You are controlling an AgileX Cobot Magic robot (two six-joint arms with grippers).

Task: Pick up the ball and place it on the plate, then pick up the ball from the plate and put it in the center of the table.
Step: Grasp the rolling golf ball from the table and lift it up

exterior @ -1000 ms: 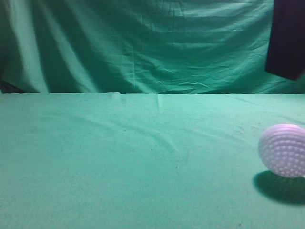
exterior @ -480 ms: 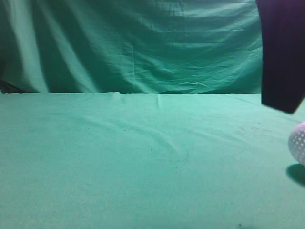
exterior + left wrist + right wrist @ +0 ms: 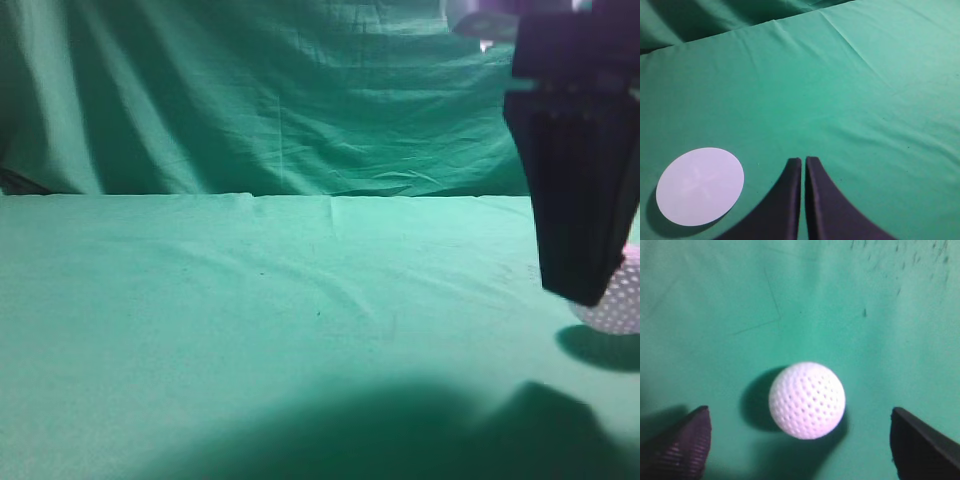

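The white dimpled ball [image 3: 807,400] lies on the green table [image 3: 250,300]. In the exterior view only part of the ball [image 3: 620,305] shows at the right edge, behind a dark finger. My right gripper [image 3: 800,440] is open, its two fingers wide apart on either side of the ball and above it, not touching it. It hangs at the right in the exterior view [image 3: 578,200]. My left gripper [image 3: 803,162] is shut and empty, above the cloth to the right of the flat white round plate [image 3: 700,186].
A darker green cloth backdrop [image 3: 280,90] hangs behind the table. Broad shadows lie on the cloth at the front of the exterior view. Wrinkles run across the cloth.
The right gripper has come down from the top right corner to just over the ball. The ball has shifted right toward the frame edge and is now partly hidden behind the finger.
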